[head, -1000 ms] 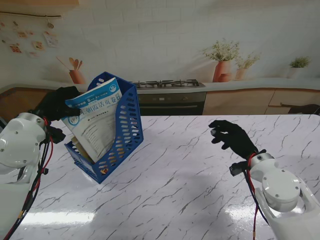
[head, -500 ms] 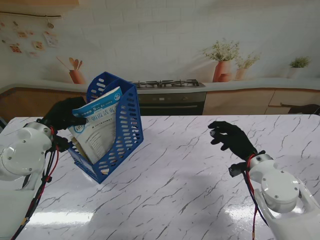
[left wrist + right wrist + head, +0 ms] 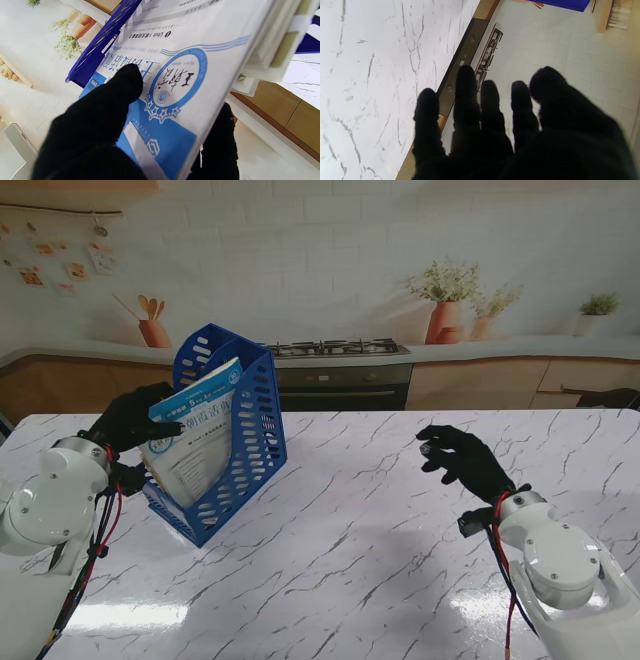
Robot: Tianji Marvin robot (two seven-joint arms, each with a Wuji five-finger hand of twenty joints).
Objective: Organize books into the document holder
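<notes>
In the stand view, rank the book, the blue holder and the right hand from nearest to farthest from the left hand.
1. Book: between the left hand's opening fingers, on the table's left.
2. Holder: just right of the book, which stands partly inside it.
3. Right hand: far across the table on the right, open and holding nothing.

Both hands, left hand [image 3: 130, 418] and right hand [image 3: 466, 459], wear black fabric gloves. Behind each sits a rounded, glossy white wrist housing [image 3: 52, 497]. Red and black cables [image 3: 98, 525] run along both forearms.
</notes>
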